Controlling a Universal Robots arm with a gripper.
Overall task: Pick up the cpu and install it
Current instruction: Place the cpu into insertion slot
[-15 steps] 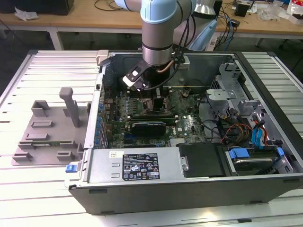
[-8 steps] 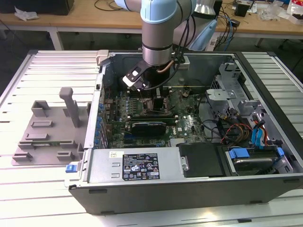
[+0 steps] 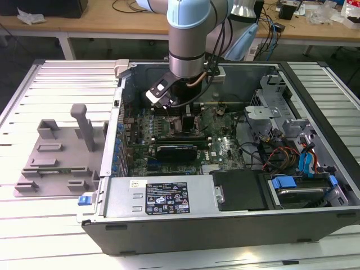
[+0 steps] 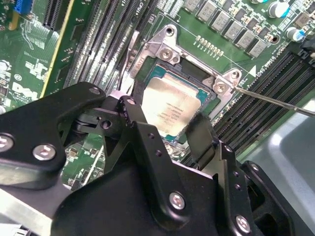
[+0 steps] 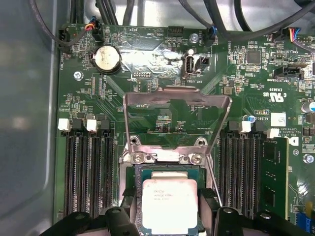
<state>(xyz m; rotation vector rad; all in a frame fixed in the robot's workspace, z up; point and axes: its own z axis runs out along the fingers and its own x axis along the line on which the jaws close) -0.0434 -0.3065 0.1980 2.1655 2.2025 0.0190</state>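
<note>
1. A big bench (image 3: 45,84) of silver slats holds an open computer case (image 3: 197,230). On the exterior view's left, a grey plastic block (image 3: 56,157) stands beside the case.
2. The case has no cover on top. Inside it are a green motherboard (image 3: 225,149), a silver drive cage (image 3: 275,98) and loose wires (image 3: 270,154).
3. The robot arm (image 3: 188,50) reaches down into the case, right over the motherboard.
4. On the motherboard is the socket (image 5: 165,157), and its metal lid (image 5: 177,93) is swung open. Long black memory slots (image 5: 88,172) run along both sides of it.
5. The cpu (image 5: 170,204) is in the socket's opening with its shiny top up. I cannot tell if it is all the way down.
6. The gripper (image 4: 165,118) is at the cpu, with one black jaw on each side. The jaws are not yet closed on its edges.
</note>
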